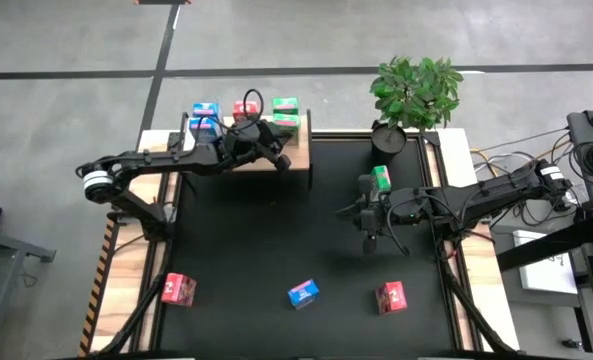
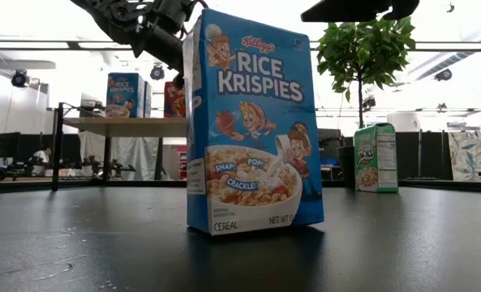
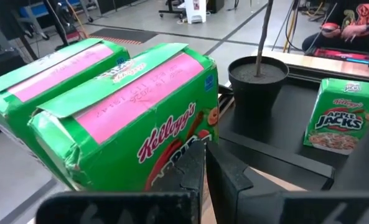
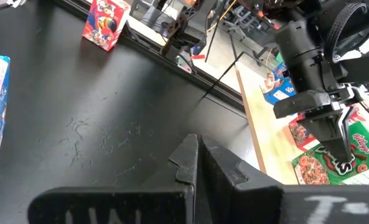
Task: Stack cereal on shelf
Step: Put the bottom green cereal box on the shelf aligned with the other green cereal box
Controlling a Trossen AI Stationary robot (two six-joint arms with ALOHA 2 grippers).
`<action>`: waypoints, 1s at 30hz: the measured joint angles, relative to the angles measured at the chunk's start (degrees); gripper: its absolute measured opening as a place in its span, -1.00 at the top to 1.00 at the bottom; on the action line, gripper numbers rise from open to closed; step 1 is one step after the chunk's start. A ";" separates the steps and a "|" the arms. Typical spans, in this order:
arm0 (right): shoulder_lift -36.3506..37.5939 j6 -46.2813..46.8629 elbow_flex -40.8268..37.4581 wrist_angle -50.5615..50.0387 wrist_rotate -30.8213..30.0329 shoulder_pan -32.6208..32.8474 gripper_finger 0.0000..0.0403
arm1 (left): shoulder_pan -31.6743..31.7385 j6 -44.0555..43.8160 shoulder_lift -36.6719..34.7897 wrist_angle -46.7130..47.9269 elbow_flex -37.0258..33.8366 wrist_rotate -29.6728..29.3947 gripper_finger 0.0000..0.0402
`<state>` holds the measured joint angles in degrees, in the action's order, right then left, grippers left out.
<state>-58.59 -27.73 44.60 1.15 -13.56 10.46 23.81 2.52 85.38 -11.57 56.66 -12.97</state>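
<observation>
The pale wooden shelf (image 1: 166, 142) stands at the far left of the black mat. It carries blue cereal boxes (image 1: 204, 115), a red one (image 1: 246, 108) and two green ones (image 3: 140, 124) (image 3: 47, 68) side by side. My left gripper (image 3: 204, 165) is shut, with its tips at the nearer green box. Above the mat's right half hangs my right gripper (image 4: 196, 158), shut on nothing. Close to it, a green box (image 1: 380, 178) stands on the mat. Two red boxes (image 1: 179, 289) (image 1: 391, 296) and a blue one (image 1: 303, 293) lie near the front edge. My left gripper's shut fingertips (image 3: 193, 155) stand at the printed front face (image 3: 172, 140) of the nearer green box, coming from the left, along the shelf's near side and slanting slightly down. Whether they touch the face I cannot tell. The box rests on the shelf.
A potted plant (image 1: 388, 138) stands at the mat's far edge, right of the shelf. Cables and equipment (image 1: 576, 160) lie beyond the table's right side. The middle of the mat (image 1: 276, 230) is bare.
</observation>
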 joint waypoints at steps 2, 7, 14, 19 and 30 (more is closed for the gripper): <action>0.00 0.00 0.00 0.00 -0.02 -0.02 0.96 | 0.00 -0.32 0.00 -0.02 0.00 -0.01 1.00; 0.00 0.02 0.00 0.00 0.00 -0.01 0.96 | 0.00 -0.61 0.00 -0.06 0.00 -0.02 1.00; 0.00 0.02 0.00 0.01 0.00 -0.02 0.96 | -0.04 -1.97 0.00 -1.61 0.00 0.00 1.00; 0.00 0.02 0.00 0.02 0.00 0.00 0.96 | -0.04 -2.42 0.00 -2.95 0.07 -0.02 1.00; 0.00 0.04 0.00 0.00 0.00 -0.02 0.96 | -0.32 -2.44 -0.25 -2.61 0.07 -0.03 1.00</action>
<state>-58.59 -27.68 44.60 1.15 -13.56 10.44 23.49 0.08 85.14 -14.18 56.73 -13.01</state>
